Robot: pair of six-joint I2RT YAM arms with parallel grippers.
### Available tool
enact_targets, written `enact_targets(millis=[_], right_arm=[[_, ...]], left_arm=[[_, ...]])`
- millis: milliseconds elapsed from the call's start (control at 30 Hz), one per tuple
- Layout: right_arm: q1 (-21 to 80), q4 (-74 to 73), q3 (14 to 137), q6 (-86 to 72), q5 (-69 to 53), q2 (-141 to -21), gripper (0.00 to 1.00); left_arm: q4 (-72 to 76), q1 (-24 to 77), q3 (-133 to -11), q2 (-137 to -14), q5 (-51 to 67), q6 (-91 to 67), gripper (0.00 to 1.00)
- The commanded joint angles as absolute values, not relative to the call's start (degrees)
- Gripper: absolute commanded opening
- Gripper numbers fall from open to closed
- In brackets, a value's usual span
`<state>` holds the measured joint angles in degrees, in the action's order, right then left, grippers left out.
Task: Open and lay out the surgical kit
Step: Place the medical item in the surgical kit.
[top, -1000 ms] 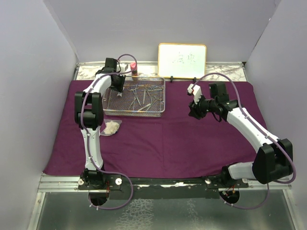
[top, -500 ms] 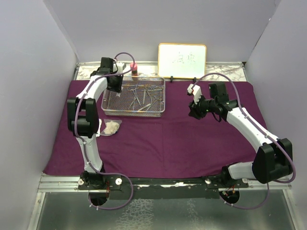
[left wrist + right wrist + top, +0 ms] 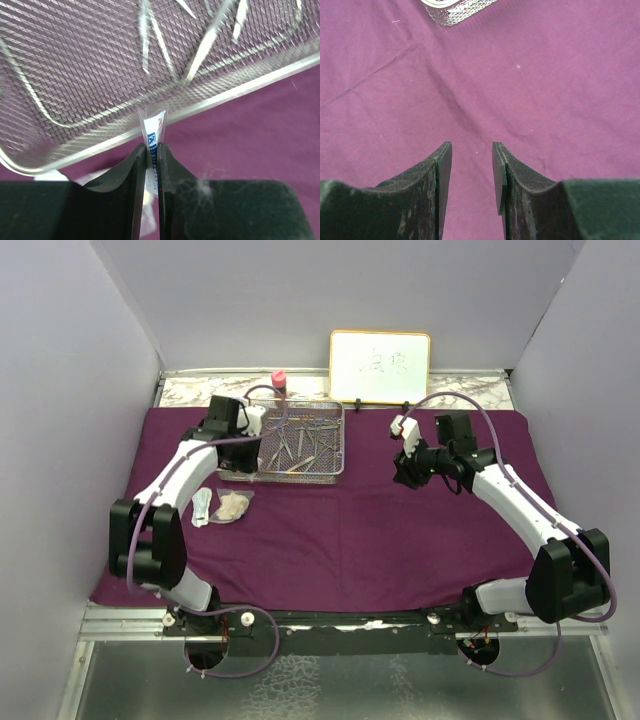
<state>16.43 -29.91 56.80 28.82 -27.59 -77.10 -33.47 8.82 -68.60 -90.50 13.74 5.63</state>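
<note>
We saw left jaws clamped on a packet (image 3: 152, 127) by the tray (image 3: 240, 88), right jaws apart; we judged it best laid flat on the cloth (image 3: 350, 530).

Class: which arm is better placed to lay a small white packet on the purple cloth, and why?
Left: the left gripper is shut on a white packet by the mesh tray; the right gripper hangs open and empty over the cloth.
</note>
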Motion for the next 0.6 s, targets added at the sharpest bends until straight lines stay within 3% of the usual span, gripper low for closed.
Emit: enact_targets(millis=[0, 267, 567], right_arm=[[16.2, -29.2, 55.8, 29.7, -25.8, -76.8, 0.39], [16.2, -29.3, 56.1, 29.9, -24.5, -75.8, 0.39], [16.2, -29.8, 56.5, 29.5, -26.0, -74.0, 0.39]], left_arm=[[-33.4, 12.9, -62.2, -82.4, 14.9, 4.3, 0.09], [-29.1, 14.9, -52.4, -75.9, 16.5, 0.7, 0.11], [-25.0, 14.9, -48.5, -79.8, 18.5, -3.8, 0.13]])
